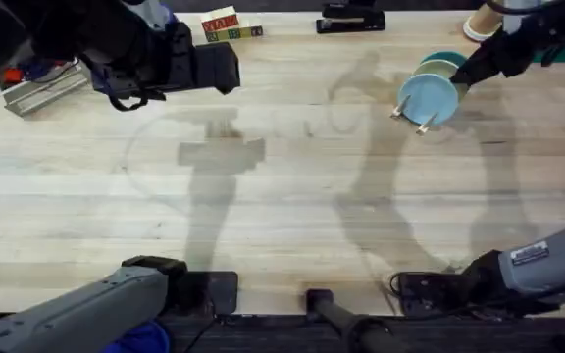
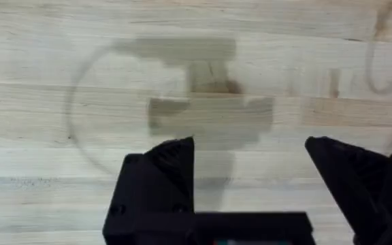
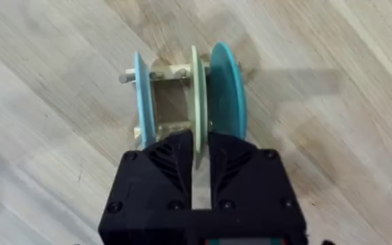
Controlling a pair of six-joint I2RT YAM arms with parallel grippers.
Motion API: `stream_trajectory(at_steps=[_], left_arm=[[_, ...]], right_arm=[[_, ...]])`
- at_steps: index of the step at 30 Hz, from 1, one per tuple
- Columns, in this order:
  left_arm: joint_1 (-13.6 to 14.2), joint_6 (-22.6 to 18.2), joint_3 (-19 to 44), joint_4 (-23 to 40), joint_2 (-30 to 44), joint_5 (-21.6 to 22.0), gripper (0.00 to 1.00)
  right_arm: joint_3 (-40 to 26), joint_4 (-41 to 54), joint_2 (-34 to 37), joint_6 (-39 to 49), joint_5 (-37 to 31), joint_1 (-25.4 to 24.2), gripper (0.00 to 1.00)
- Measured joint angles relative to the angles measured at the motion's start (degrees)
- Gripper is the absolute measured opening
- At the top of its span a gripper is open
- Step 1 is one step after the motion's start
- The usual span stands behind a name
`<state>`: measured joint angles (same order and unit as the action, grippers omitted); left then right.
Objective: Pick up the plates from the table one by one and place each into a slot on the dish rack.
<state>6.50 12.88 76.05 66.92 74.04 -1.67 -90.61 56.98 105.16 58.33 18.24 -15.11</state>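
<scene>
The right claw (image 3: 197, 153) grips the cream plate (image 3: 194, 88) standing in the dish rack (image 1: 412, 110), far right of the worktop (image 1: 282, 196); the left claw (image 2: 250, 177) hangs open.

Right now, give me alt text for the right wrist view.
The right gripper is closed on the rim of a cream plate standing upright in the wooden dish rack. A light blue plate stands on one side of it and a teal plate on the other, all on the table.

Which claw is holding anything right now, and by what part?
The right claw grips the cream plate by its upper rim, in the dish rack. The left claw is open, empty.
</scene>
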Motion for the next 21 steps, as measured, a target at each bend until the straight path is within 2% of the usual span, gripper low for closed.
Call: stream_trajectory(at_steps=[11, 21], left_arm=[[0.00, -0.02, 0.00, 0.00, 0.00, 0.00, 0.993], [0.00, -0.02, 0.00, 0.00, 0.00, -0.02, 0.994]], right_arm=[[-3.47, -0.03, -0.42, 0.00, -0.02, 0.00, 0.161], [-6.66, 0.37, -4.03, 0.00, -0.02, 0.00, 0.178]])
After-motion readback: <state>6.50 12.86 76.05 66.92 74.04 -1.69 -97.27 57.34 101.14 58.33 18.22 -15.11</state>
